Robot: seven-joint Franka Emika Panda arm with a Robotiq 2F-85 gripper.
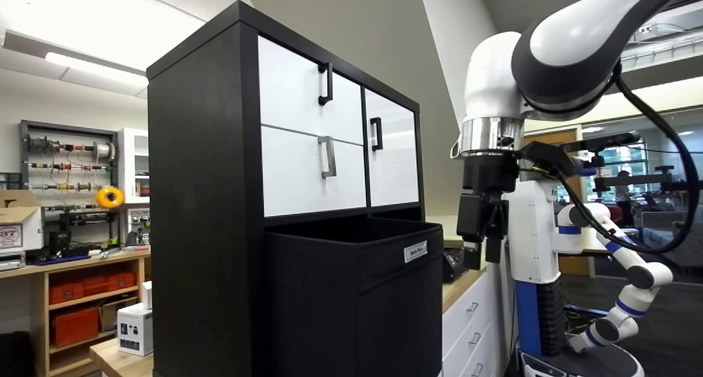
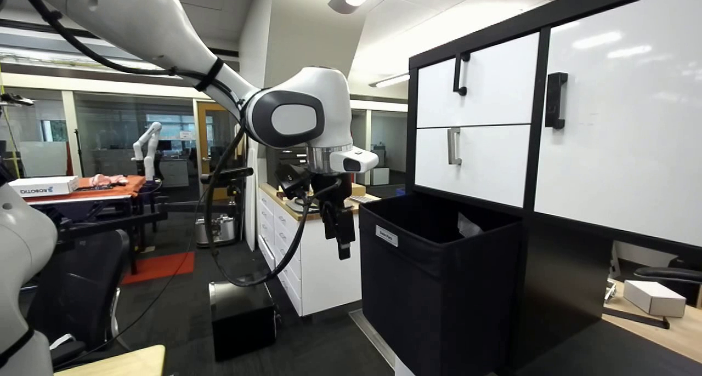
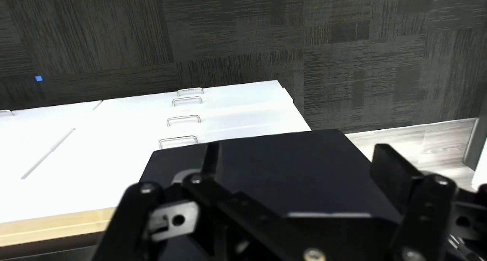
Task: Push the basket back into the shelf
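The basket (image 1: 401,311) is a large black bin, and it also shows in an exterior view (image 2: 400,288). It sticks partway out of the lower opening of the shelf (image 1: 197,201), below the white fronts; the shelf also shows in an exterior view (image 2: 620,146). A white label (image 1: 416,251) is near the basket's top front edge. My gripper (image 1: 483,256) points down in front of the basket, with its fingertips below the rim level. In an exterior view (image 2: 337,247) a small gap shows beside the basket. In the wrist view the fingers (image 3: 296,154) are apart, with the basket's dark front behind them.
A white drawer cabinet (image 2: 329,272) with a wooden top stands beside the basket. A black box (image 2: 241,321) is on the floor. A white and blue robot (image 1: 533,256) stands behind my gripper. Black handles (image 1: 327,83) stick out from the shelf's fronts. A pale item (image 2: 469,225) is inside the basket.
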